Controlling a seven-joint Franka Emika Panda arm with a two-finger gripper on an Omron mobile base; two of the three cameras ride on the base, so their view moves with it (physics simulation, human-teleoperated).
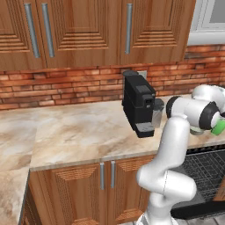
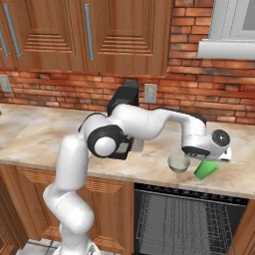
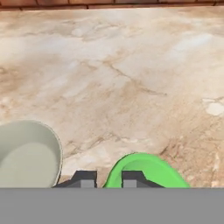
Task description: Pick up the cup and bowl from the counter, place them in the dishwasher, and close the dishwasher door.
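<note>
cup (image 3: 146,171) rim between narrowed jaws

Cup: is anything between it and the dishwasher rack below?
Yes, the counter. The cup, tilted at the end effector, sits near the counter edge beside the bowl, behind the open dishwasher.

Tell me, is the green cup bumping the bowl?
Apart. The hand view shows bare counter between the cup and the bowl.
</note>
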